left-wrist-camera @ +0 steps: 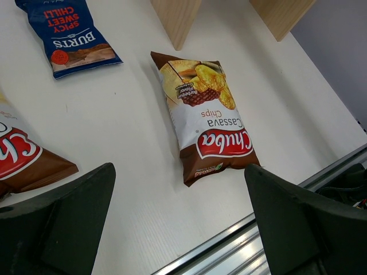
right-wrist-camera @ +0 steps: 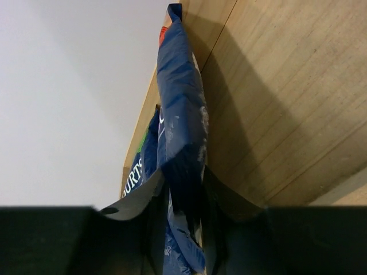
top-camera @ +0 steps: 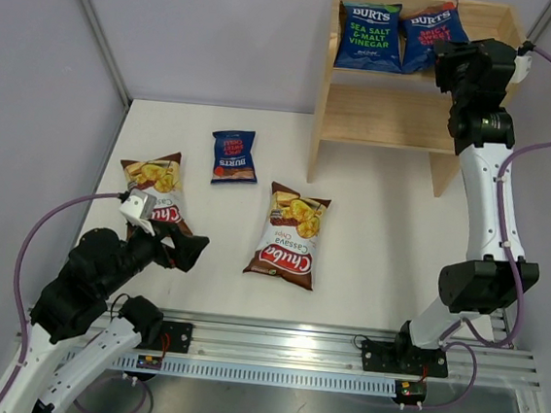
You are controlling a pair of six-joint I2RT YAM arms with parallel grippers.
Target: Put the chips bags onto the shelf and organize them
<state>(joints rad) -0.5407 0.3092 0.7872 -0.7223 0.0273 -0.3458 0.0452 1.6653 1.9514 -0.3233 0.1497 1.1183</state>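
On the top tier of the light wooden shelf [top-camera: 382, 114] stand two dark blue BURTS chips bags, a green-lettered one [top-camera: 369, 35] and a red-accented one [top-camera: 431, 31]. My right gripper [top-camera: 448, 59] is at the shelf's right end, and its jaws sit tight on both sides of the red-accented bag [right-wrist-camera: 180, 103] in front of the wooden back panel. A third BURTS bag [top-camera: 233, 156] and two brown-white Chuba bags [top-camera: 160, 191] [top-camera: 290, 235] lie flat on the table. My left gripper [top-camera: 178, 251] hovers wide open and holds nothing, with the centre Chuba bag [left-wrist-camera: 206, 120] ahead of its fingers.
The shelf's lower tier [top-camera: 376, 128] holds nothing. An aluminium rail [top-camera: 339, 354] runs along the table's near edge by the arm bases. Grey walls close in the table at left, back and right.
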